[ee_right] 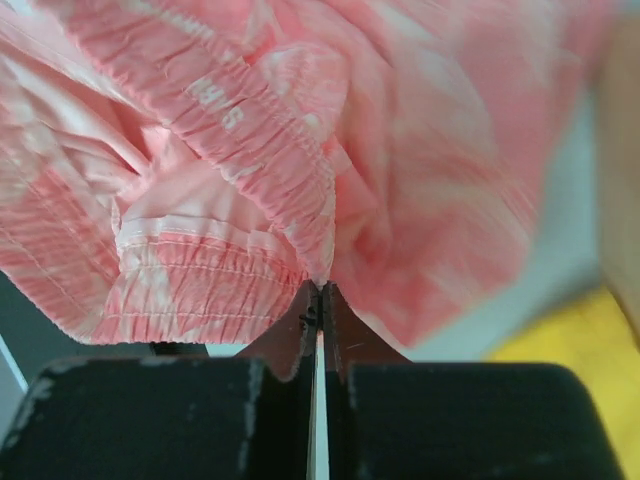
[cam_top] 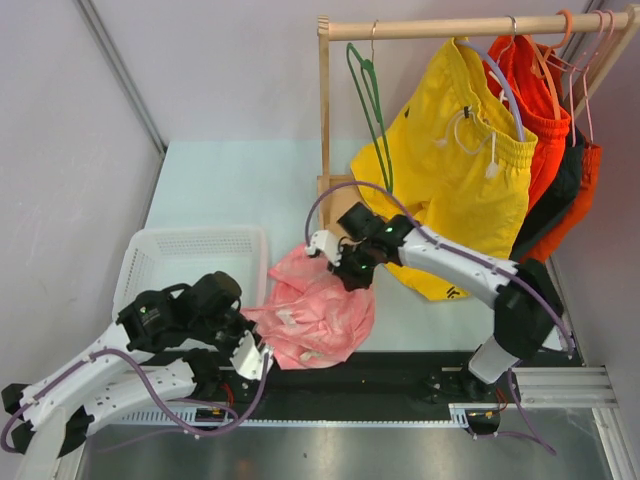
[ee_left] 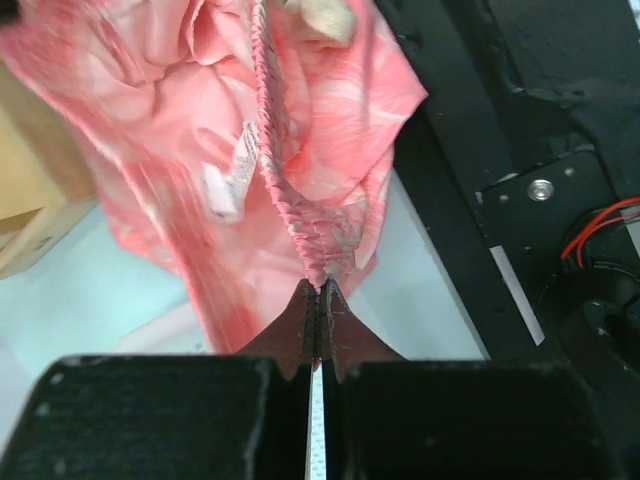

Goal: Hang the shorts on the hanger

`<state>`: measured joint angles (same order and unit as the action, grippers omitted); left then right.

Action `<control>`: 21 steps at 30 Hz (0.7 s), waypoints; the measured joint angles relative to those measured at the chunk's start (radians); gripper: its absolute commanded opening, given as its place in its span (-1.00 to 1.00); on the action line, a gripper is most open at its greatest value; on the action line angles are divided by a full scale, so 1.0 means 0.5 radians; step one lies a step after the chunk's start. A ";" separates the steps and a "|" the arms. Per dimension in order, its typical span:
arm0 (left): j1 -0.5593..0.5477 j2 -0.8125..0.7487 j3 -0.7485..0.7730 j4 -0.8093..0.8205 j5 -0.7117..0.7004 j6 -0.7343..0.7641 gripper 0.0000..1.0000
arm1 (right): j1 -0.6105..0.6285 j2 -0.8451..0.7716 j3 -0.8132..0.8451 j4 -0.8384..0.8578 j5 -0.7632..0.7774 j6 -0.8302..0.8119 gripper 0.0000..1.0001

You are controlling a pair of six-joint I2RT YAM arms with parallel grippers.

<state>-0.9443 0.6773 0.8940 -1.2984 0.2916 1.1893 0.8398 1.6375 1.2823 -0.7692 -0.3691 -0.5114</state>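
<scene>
The pink mottled shorts (cam_top: 315, 315) hang bunched between my two arms, above the table's near middle. My left gripper (cam_top: 262, 358) is shut on the gathered waistband at the shorts' lower left; the left wrist view has its tips (ee_left: 320, 290) pinching the elastic of the shorts (ee_left: 300, 130). My right gripper (cam_top: 335, 262) is shut on the waistband at the shorts' top; its tips (ee_right: 320, 292) clamp the ruffled band of the shorts (ee_right: 250, 150). The thin green hanger (cam_top: 372, 110) hangs empty from the wooden rail, at its left end.
A wooden rack rail (cam_top: 470, 27) crosses the top right, its post (cam_top: 324, 120) just behind my right gripper. Yellow shorts (cam_top: 460, 160) and orange-red shorts (cam_top: 545, 130) hang on it. A white basket (cam_top: 185, 255) sits on the left.
</scene>
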 measured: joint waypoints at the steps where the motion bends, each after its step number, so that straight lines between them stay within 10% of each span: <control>1: 0.006 0.014 0.057 -0.005 -0.001 -0.014 -1.00 | -0.048 -0.076 -0.008 -0.045 0.044 -0.012 -1.00; 11: 0.153 0.432 0.791 0.030 -0.006 -0.056 -1.00 | -0.310 -1.022 0.175 -0.512 0.479 -0.099 -1.00; 21: 0.488 0.788 1.374 0.079 0.010 0.148 -1.00 | -0.431 -0.999 0.731 -0.859 0.678 -0.128 -1.00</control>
<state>-0.7002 1.0714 1.5810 -1.2587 0.2966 1.2633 0.6243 1.1381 1.6478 -1.1988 -0.0303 -0.5755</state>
